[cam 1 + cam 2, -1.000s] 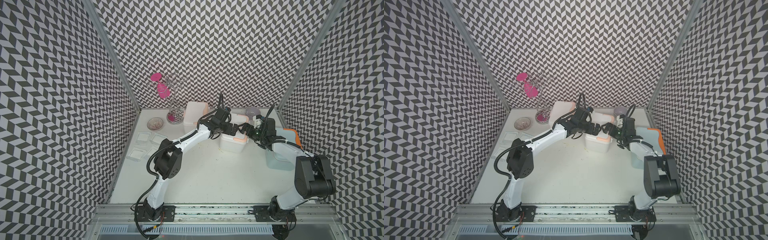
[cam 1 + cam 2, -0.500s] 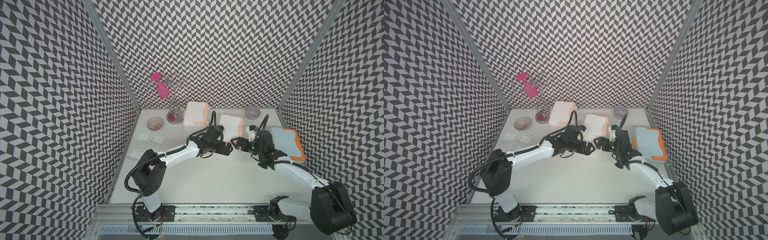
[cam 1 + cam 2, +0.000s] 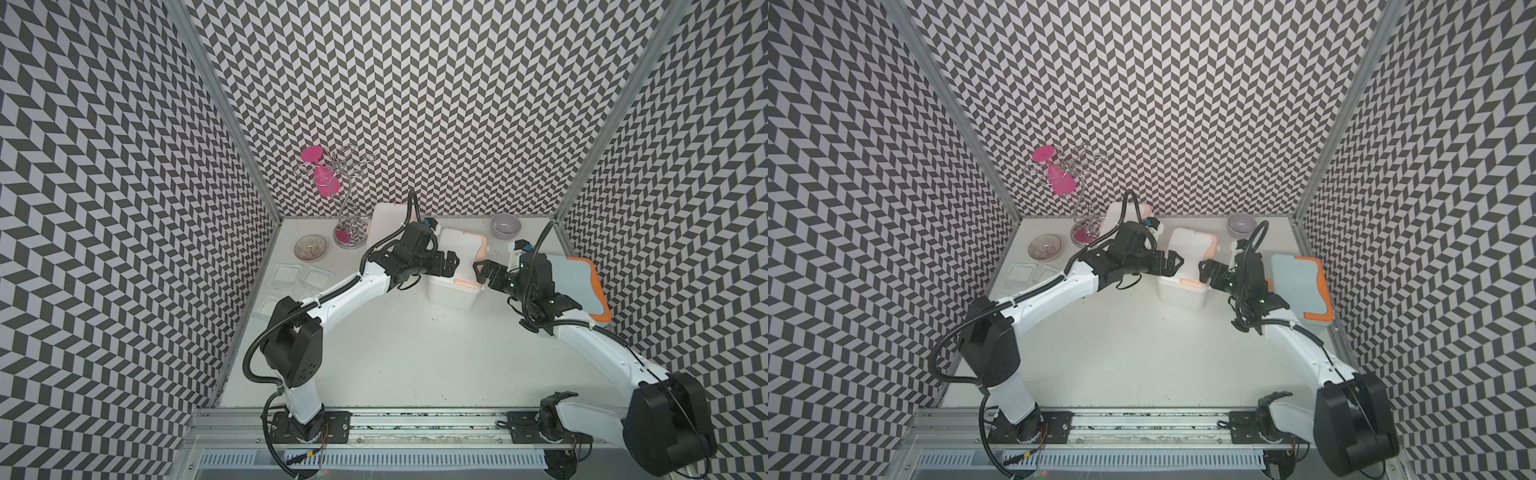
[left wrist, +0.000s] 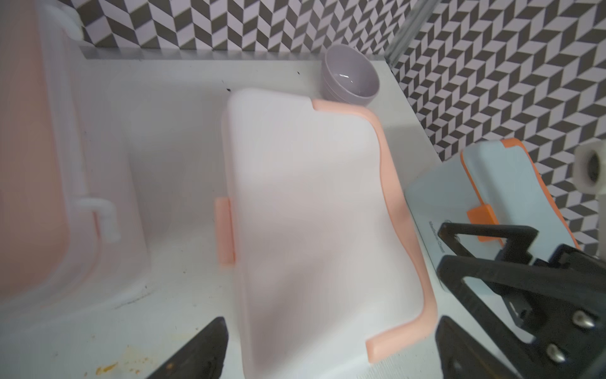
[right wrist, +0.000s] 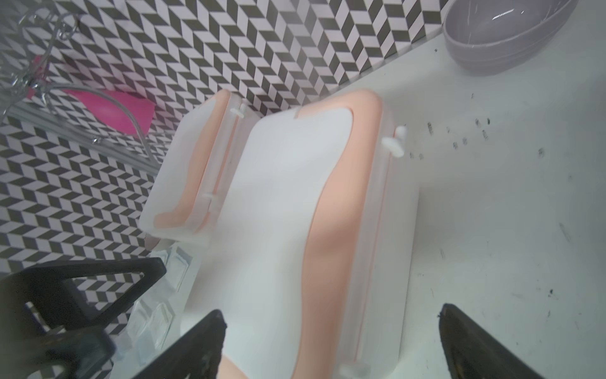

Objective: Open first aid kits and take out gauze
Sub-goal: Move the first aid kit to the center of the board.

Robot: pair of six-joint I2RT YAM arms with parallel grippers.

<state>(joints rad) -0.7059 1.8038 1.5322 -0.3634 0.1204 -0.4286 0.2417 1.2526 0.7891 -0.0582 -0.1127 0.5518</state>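
My left end effector [image 3: 453, 262] hangs with its jaws spread wide and nothing in them, over the left side of the closed lid of the middle first aid kit [image 3: 459, 249]. That kit, white with peach trim, sits on the bench [image 3: 415, 353] about midway along its back half. In the left wrist view my fingers [image 4: 203, 351] stand apart with the near end of the lid between them; I cannot tell whether they touch it.

My right end effector [image 3: 482, 268] is also wide open and empty, just beside the kit's right side.

The second white kit [image 3: 386, 218] stands against the back edge with its lid down, behind my left arm. The pale blue kit [image 3: 571, 282] lies shut along the right edge, next to my right wrist.

Clear square dishes lie flat by the left edge, well apart from all three kits. A grey bowl [image 3: 505, 225] sits near the back right corner.
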